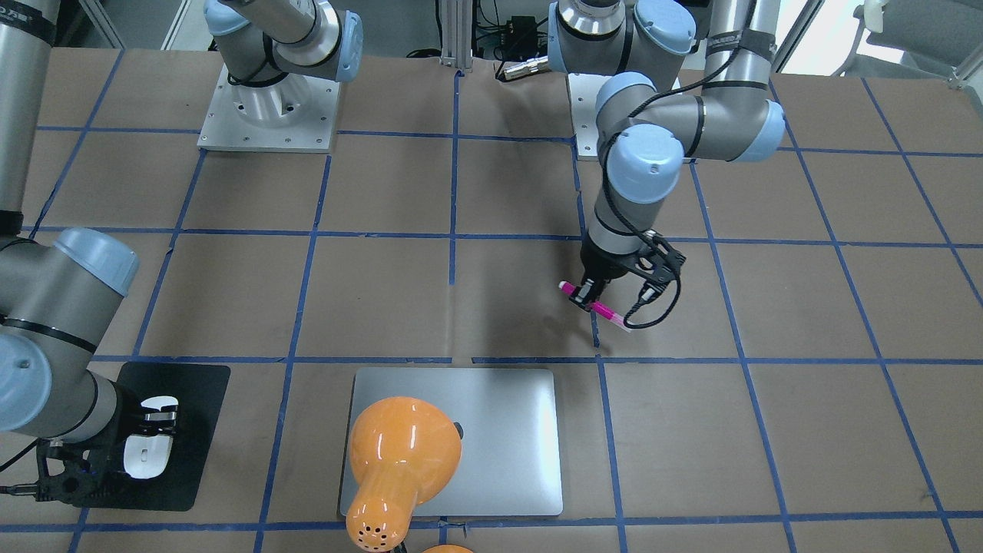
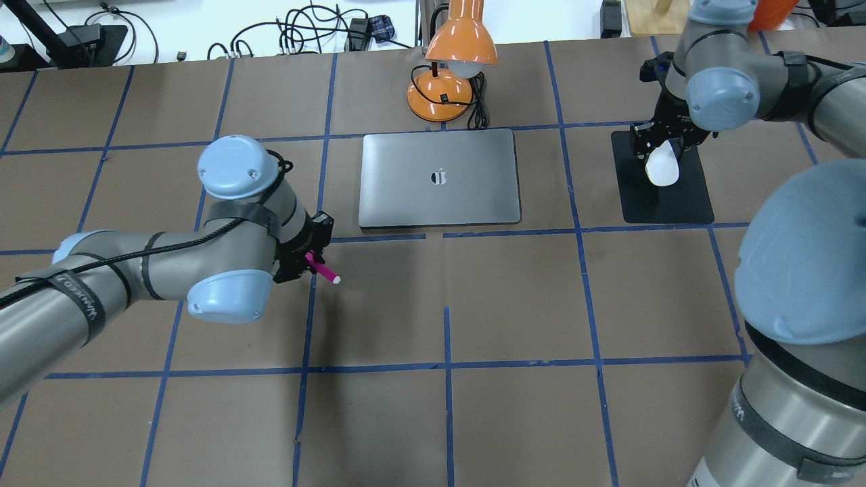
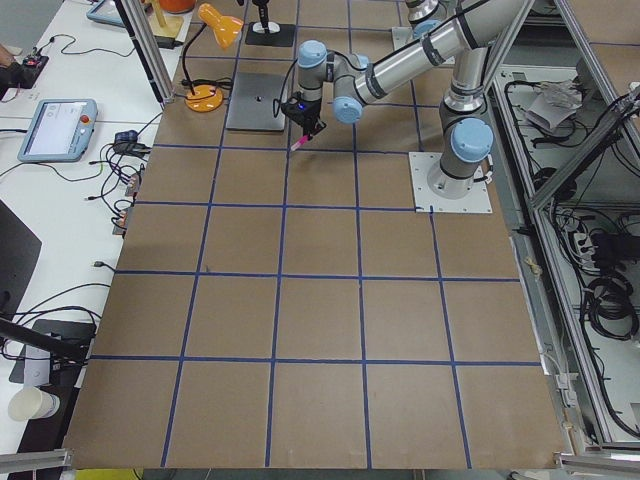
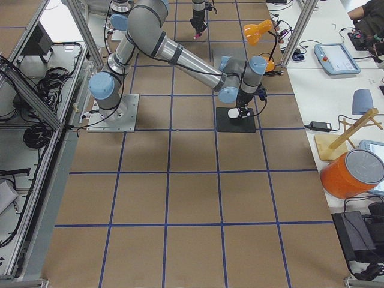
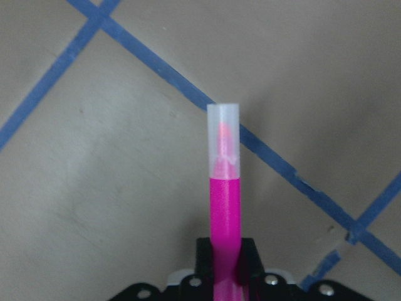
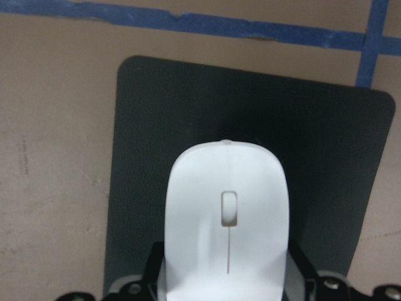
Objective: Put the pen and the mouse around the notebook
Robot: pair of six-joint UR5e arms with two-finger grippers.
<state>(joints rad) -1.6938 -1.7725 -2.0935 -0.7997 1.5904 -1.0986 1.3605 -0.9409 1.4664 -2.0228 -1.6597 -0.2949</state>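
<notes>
Brown papered table (image 1: 384, 292) with blue tape grid (image 1: 453, 192).

Front-facing view: notebook (image 1: 499, 430) lies flat at lower centre, and the orange lamp (image 1: 399, 461) shade covers its lower-left part. Left gripper (image 1: 587, 298) is right of centre, pointing down from a bent elbow and clamped on pen (image 1: 610, 312). Pen is slanted, up and right of the notebook, apart from it. Right gripper (image 1: 157, 418) at lower left is opening around mouse (image 1: 144, 459) over black pad (image 1: 201, 399), well left of notebook.

Overhead: pen sits left of centre, off notebook's lower-left corner, back end sticking out right. Mouse and pad are at upper right, lamp base above notebook.

Side views: both grippers too small for detail.

Left wrist: pen clamped at bottom centre, pale cap up-frame, tape lines behind.

Right wrist: mouse between fingers at bottom centre, pad beneath; contact with pad unclear.
</notes>
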